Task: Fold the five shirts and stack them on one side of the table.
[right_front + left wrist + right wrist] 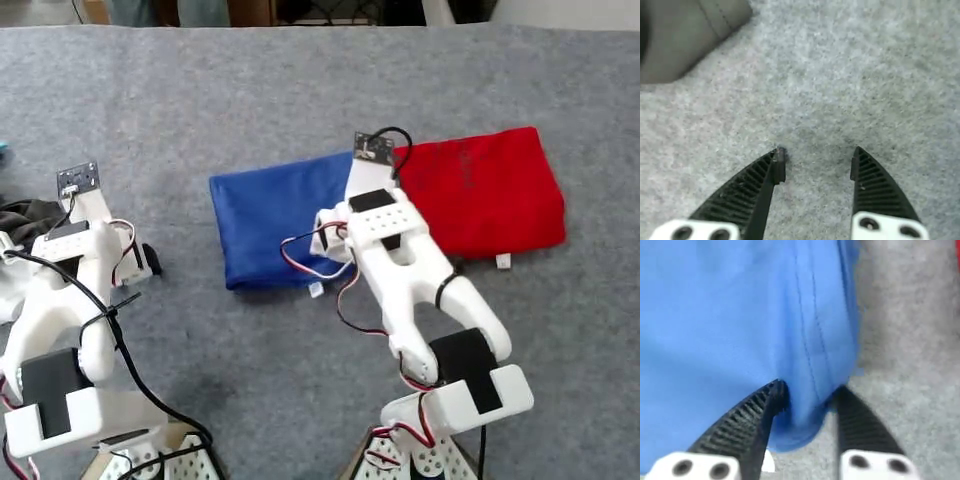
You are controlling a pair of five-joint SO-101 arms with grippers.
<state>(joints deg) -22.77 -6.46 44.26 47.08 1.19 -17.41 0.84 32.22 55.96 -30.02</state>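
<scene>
The blue shirt [275, 220] lies folded flat in the middle of the grey worktop [300, 80]. The red shirt [490, 190] lies folded just beside it, on the right. The right gripper [810, 392] is down at the blue shirt's edge, on the side next to the red one. Its fingers [740, 430] are open around a fold of blue cloth there, with the cloth bunched up between them. The left gripper [817, 160] rests on bare worktop with its fingers [740, 200] spread apart and nothing between them. A dark grey shirt [680, 40] lies near it, by the left edge. These shirts look soft, light and floppy, so they will likely sag and come unfolded if lifted by one corner. A better hold is probably on a thick folded edge, where many layers get pinched at once (a stitched hem runs right by the right fingers). A small white tag [315, 290] sticks out from the blue shirt's near edge. A second white tag [503, 261] sticks out from the red shirt. Both are too small to read. The red shirt may have some faint dark print [452, 165], and that cannot be read either.
</scene>
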